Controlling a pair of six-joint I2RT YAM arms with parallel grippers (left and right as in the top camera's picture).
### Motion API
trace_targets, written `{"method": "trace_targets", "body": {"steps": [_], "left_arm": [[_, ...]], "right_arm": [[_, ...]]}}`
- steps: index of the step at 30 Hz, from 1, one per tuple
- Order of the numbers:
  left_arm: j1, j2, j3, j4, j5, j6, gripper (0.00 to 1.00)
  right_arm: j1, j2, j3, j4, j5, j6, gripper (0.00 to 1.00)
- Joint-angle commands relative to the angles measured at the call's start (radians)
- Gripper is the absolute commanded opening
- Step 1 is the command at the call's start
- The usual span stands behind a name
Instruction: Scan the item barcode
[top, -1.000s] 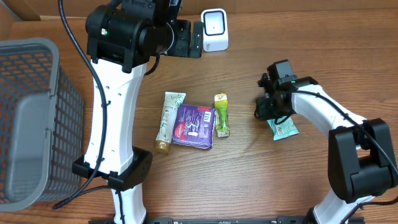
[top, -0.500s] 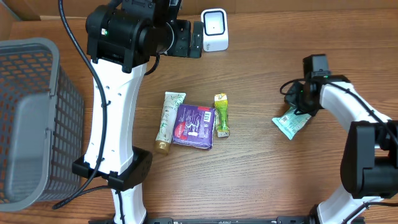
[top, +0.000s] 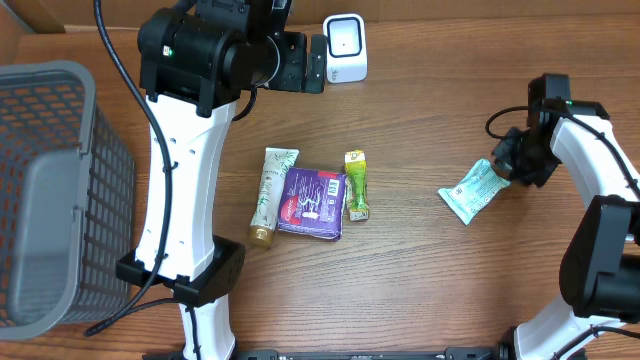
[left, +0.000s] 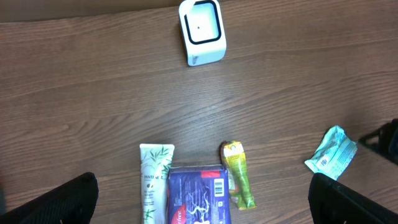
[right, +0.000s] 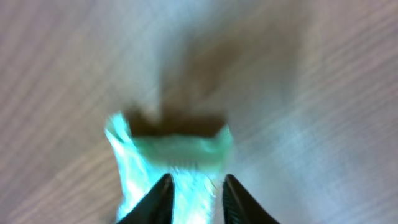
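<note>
A grey mesh basket (top: 60, 150) stands at the left edge of the table; only its own grey floor and walls show inside it. The white barcode scanner (top: 345, 48) stands at the far edge of the table, near the middle, with the left gripper (left: 202, 179) raised near it, its fingers spread wide with nothing between them.

The mint-green packet (top: 470, 192) lies on the wood on the right side, well apart from the scanner and nearer the front. It lies tilted, its upper right end at the right gripper (top: 512, 165). In the right wrist view the two black fingertips (right: 160, 198) stand close together above the packet, with nothing between them. The view is blurred.

In the middle of the table a pale tube (top: 270, 195), a purple packet (top: 312, 203) and a yellow-green sachet (top: 356, 185) lie side by side, between the scanner and the front edge, apart from the mint-green packet
</note>
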Motion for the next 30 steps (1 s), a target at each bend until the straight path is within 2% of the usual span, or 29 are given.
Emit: {"method": "trace_targets", "body": {"steps": [1, 4, 9, 15, 17, 30], "left_arm": [[0.003, -0.022, 0.020, -0.001, -0.013, 0.023, 1.00], [0.003, -0.022, 0.020, -0.001, -0.013, 0.023, 1.00], [0.003, -0.022, 0.020, -0.001, -0.013, 0.023, 1.00], [0.003, -0.022, 0.020, -0.001, -0.013, 0.023, 1.00], [0.003, -0.022, 0.020, -0.001, -0.013, 0.023, 1.00], [0.003, -0.022, 0.020, -0.001, -0.013, 0.023, 1.00]], "right_arm": [[0.019, 0.001, 0.011, -0.090, -0.037, -0.095, 0.21], [0.035, 0.001, 0.011, -0.158, -0.025, -0.097, 0.16], [0.068, 0.001, -0.023, -0.162, -0.003, -0.097, 0.15], [0.107, 0.001, -0.142, -0.083, -0.008, -0.092, 0.15], [0.119, 0.001, -0.168, -0.050, -0.008, -0.068, 0.11], [0.272, 0.001, -0.183, 0.172, -0.107, -0.040, 0.12]]}}
